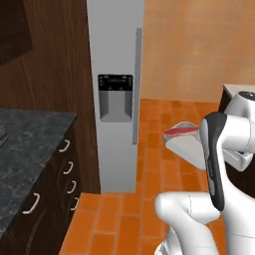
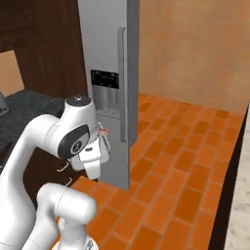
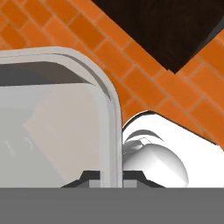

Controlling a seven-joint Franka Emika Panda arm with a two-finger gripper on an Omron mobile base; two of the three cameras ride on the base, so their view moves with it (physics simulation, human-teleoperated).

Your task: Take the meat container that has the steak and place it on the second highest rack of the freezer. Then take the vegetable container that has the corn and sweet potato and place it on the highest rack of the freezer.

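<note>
at the left of the left base view the dark counter (image 1: pixel 30 144) and drawers (image 1: pixel 55 184) sit idle, and mid-frame the grey freezer door (image 1: pixel 115 94) looks shut, so i'd guess the meat container (image 1: pixel 185 141) hangs over the tiles at centre right because it's in transit. low in the hand view the gripper (image 3: pixel 111 176) is nearly closed, fingers (image 3: pixel 92 174) pinching the tray's rim.
</note>
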